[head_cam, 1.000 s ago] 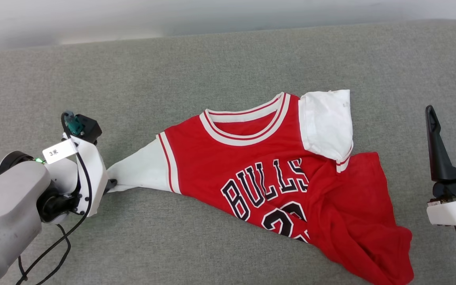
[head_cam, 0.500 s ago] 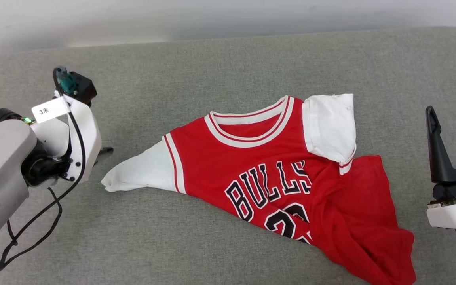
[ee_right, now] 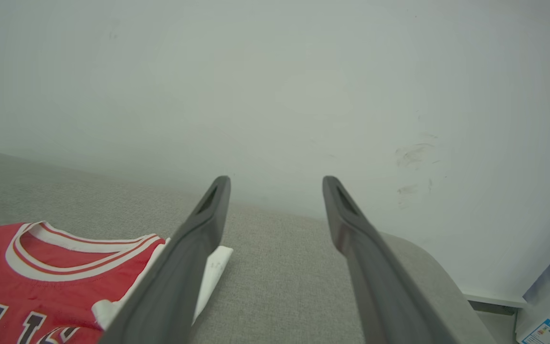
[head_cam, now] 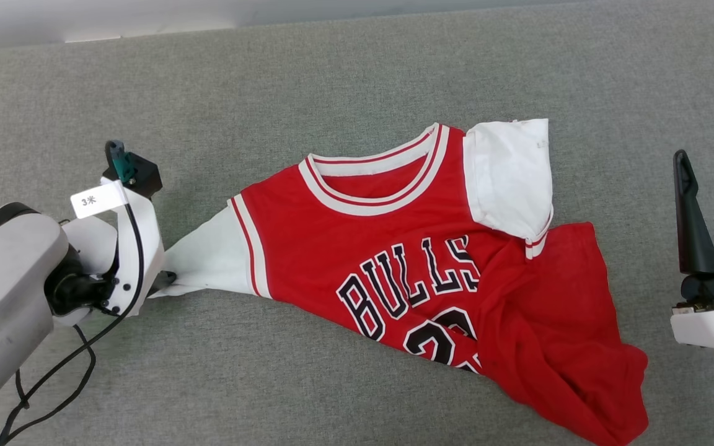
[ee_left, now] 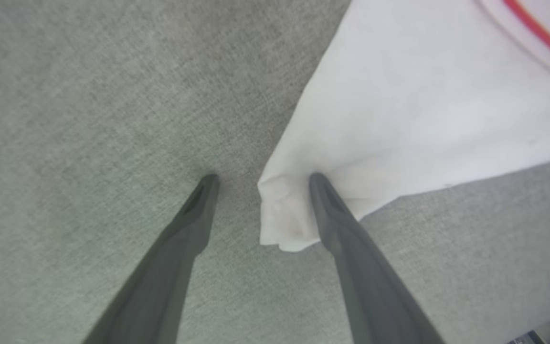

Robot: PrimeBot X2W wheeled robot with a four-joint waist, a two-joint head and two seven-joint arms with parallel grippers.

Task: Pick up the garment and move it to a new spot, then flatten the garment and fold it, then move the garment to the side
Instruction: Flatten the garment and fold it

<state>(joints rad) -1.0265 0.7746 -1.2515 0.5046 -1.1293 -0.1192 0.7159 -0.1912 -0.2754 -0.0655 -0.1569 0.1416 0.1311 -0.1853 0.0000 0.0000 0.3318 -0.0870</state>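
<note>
A grey upholstered surface (head_cam: 357, 68) fills the head view. On it the garment (head_cam: 344, 248) lies face up at the centre, with its collar toward 12 o'clock, "BULLS" lettering across the chest and its red hem rumpled toward 5 o'clock. 1 white sleeve (head_cam: 214, 263) stretches to 9 o'clock, and the other is folded near 1 o'clock. The left gripper (ee_left: 263, 177) is released, its 2 fingers spread. 1 fingertip presses on that sleeve's corner and the other is on bare fabric. The right gripper (ee_right: 275, 179) is at 3 o'clock, unclenched and well apart from the shirt.
</note>
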